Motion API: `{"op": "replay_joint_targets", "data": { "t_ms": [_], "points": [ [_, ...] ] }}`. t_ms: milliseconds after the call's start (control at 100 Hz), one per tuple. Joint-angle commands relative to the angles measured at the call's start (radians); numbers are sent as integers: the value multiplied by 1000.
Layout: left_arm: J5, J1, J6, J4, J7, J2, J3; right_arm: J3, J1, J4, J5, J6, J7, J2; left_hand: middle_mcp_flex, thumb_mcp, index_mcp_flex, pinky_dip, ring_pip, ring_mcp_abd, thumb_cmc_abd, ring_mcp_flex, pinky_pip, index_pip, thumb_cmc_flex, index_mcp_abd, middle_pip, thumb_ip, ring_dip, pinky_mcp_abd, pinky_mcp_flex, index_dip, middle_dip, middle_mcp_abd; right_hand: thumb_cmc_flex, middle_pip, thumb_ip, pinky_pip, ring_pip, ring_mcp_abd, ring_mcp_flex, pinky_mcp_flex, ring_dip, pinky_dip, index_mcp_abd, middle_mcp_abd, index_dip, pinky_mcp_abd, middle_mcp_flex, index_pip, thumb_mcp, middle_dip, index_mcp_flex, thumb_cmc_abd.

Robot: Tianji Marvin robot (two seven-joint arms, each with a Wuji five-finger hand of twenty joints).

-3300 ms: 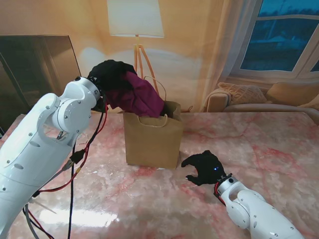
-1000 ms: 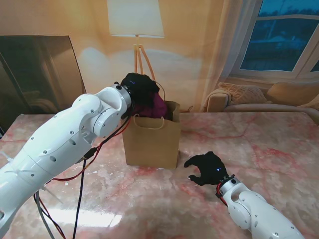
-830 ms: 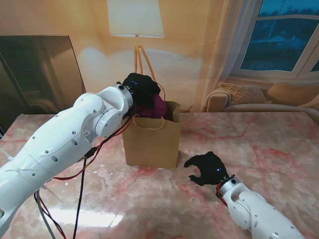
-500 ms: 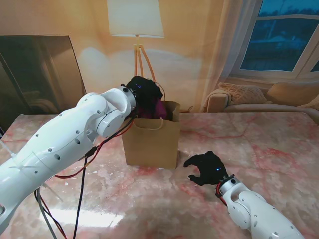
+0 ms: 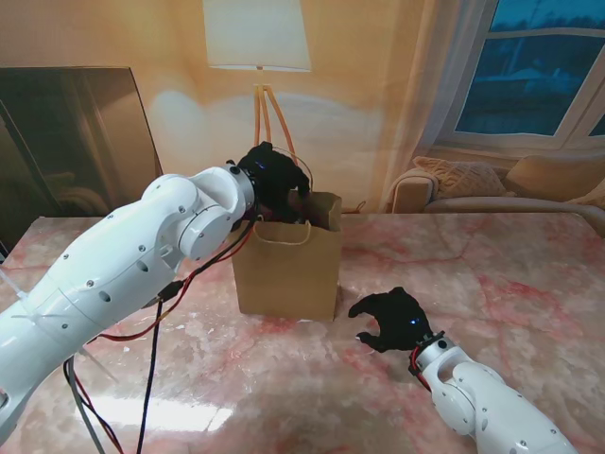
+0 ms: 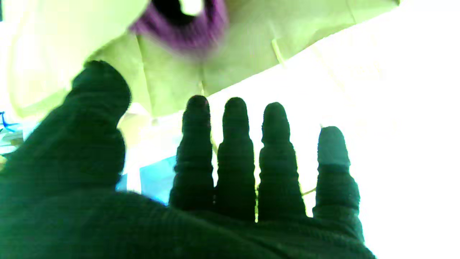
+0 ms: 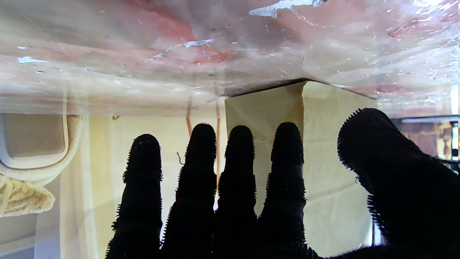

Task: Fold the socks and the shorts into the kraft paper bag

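Note:
The kraft paper bag (image 5: 288,270) stands upright on the pink marble table (image 5: 492,274), its mouth open. My left hand (image 5: 274,178) hovers over the bag's mouth at its far left corner, open with fingers (image 6: 235,151) spread and nothing in them. The maroon shorts (image 6: 183,30) lie inside the bag, blurred, beyond the fingertips. In the stand view they hardly show. My right hand (image 5: 389,320) rests open on the table to the right of the bag, fingers (image 7: 201,172) pointing at the bag's side (image 7: 323,151). No socks are in view.
A floor lamp (image 5: 257,38) stands behind the bag. A sofa (image 5: 492,184) sits at the back right and a dark panel (image 5: 66,142) at the back left. Red and black cables (image 5: 156,312) hang from my left arm over the table.
My left hand came down to the bag's mouth with the shorts, then opened; the shorts dropped inside. The right hand stayed in place.

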Motion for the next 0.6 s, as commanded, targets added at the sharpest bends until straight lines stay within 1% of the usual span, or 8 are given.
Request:
{"op": "replay_joint_targets", "data": {
  "t_ms": [0,100,130,190,220,340,450,590],
  "points": [
    [-11,0,4,-17,-3,6,-12,-2,-6,-2,-3,-1,1,-4,-55,-51,-23,-12,-30,10,35,-60,-33,-21,-11,18,-24,58,-24,27,-29,-6,-18,32,-13,-12,57,20,-2,13,-30,-23,20,33,-12,13,12,20,-25,-18,-17,-14,11,11],
    [-8,11,3,-30,-3,7,-28,-2,-5,-2,-3,0,0,-5,-108,-108,-39,-24,-64,8,87,-109,-86,-40,-17,21,-45,69,-62,30,-62,-11,-36,41,-14,-12,57,20,-2,13,-31,-23,20,33,-13,13,12,19,-25,-19,-17,-14,10,11],
    [-8,14,4,-36,-7,8,-33,-3,-4,-1,-4,0,-1,-5,-118,-149,-42,-27,-69,8,104,-122,-105,-45,-4,20,-48,79,-78,31,-68,-10,-44,43,-13,-12,57,20,-2,13,-31,-22,20,33,-13,13,12,19,-25,-19,-17,-14,11,11],
    [-4,21,5,-47,-14,10,-43,-4,-2,0,-4,0,-3,-5,-125,-161,-46,-27,-69,7,131,-126,-110,-48,-6,16,-49,83,-81,31,-72,-10,-45,43,-13,-12,58,20,-2,12,-31,-23,20,33,-10,13,12,18,-26,-19,-17,-14,10,12],
    [-2,25,2,-53,-15,11,-50,-5,-1,0,-4,0,-4,-5,-125,-214,-45,-21,-62,9,150,-128,-112,-48,14,11,-45,98,-83,30,-70,-5,-44,42,-13,-12,58,19,-2,13,-32,-23,20,33,-12,13,11,19,-26,-20,-17,-14,9,12],
    [-3,60,-3,-79,-5,14,-92,-8,3,2,-5,0,-7,-5,-118,-226,-43,-20,-58,8,187,-120,-113,-45,9,8,-42,102,-82,24,-67,-2,-42,41,-13,-12,58,19,-2,13,-31,-22,20,33,-11,12,11,19,-26,-19,-17,-14,12,12],
    [-5,107,-1,-119,9,17,-148,-7,4,0,-9,-1,-6,-4,-118,-235,-46,-37,-56,6,208,-121,-138,-44,12,10,-41,109,-78,-10,-63,0,-40,42,-13,-12,58,18,-2,14,-32,-23,20,33,-11,14,11,19,-26,-19,-17,-14,11,13],
    [-13,173,1,-176,35,18,-230,2,-2,-12,-16,2,-5,-3,-127,-250,-50,-79,-61,6,235,-135,-180,-46,11,14,-44,119,-82,-52,-59,0,-40,45,-14,-13,58,17,-2,13,-32,-23,19,32,-10,14,11,17,-26,-20,-18,-14,9,13]
  ]
}}
